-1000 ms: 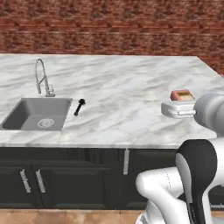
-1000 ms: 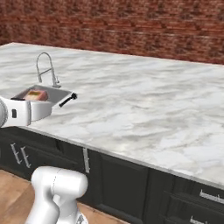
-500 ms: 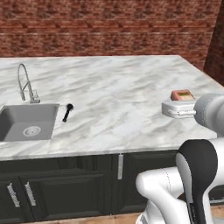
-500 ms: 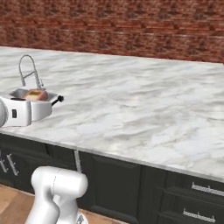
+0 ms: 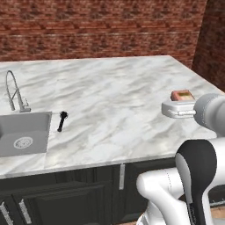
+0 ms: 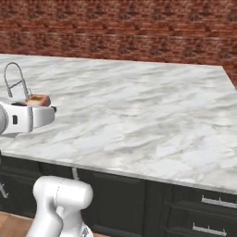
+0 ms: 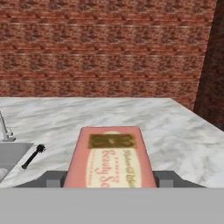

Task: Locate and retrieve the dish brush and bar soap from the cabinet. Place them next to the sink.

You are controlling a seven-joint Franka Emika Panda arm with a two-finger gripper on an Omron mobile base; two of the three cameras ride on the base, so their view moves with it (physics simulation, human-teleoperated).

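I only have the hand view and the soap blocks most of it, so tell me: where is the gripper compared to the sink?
Observer: Far off. From the left base view, the gripper holds the soap over the counter's right end, and the sink is at the left end.
Operator: Is the soap resting on the marble?
Observer: No. In the right base view it looks raised above the counter, near the front edge.

Bar soap (image 7: 110,162) between end effector (image 7: 109,178) fingers; dish brush (image 7: 33,157) beside sink (image 7: 11,158).
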